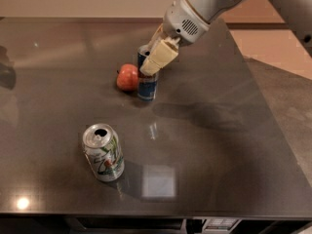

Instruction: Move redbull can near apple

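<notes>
The gripper (152, 62) clamps the redbull can (147, 87) by its top; the can stands directly beneath it, just beside the apple (127, 77). Looks like the placing step: next, release and lift straight up.

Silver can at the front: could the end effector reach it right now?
Probably yes, once free: the end effector grips the redbull can beside the apple; nothing stands between it and the silver can.

White vented arm (204, 4) ends in cream hand (147, 65) at the redbull can (147, 87).
</notes>
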You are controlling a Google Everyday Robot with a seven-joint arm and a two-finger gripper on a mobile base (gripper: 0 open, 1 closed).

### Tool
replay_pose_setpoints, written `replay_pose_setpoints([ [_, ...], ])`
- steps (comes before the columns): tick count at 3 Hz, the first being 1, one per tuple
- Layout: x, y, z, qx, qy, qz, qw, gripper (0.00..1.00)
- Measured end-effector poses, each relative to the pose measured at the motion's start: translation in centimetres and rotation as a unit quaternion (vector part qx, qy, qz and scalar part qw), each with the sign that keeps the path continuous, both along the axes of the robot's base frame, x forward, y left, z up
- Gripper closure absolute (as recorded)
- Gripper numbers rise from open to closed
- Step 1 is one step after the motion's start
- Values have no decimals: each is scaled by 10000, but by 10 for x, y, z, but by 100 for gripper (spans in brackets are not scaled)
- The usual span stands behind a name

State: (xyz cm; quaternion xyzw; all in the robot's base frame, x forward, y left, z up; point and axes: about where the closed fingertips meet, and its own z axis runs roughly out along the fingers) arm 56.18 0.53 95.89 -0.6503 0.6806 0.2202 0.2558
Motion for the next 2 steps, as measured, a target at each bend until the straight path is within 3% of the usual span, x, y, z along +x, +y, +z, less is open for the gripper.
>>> replay_pose_setpoints([
  [1, 18, 10, -11, -76, -16, -132, 9999, 83],
  [2, 29, 14, -22, -217, -74, -195, 9995, 59],
])
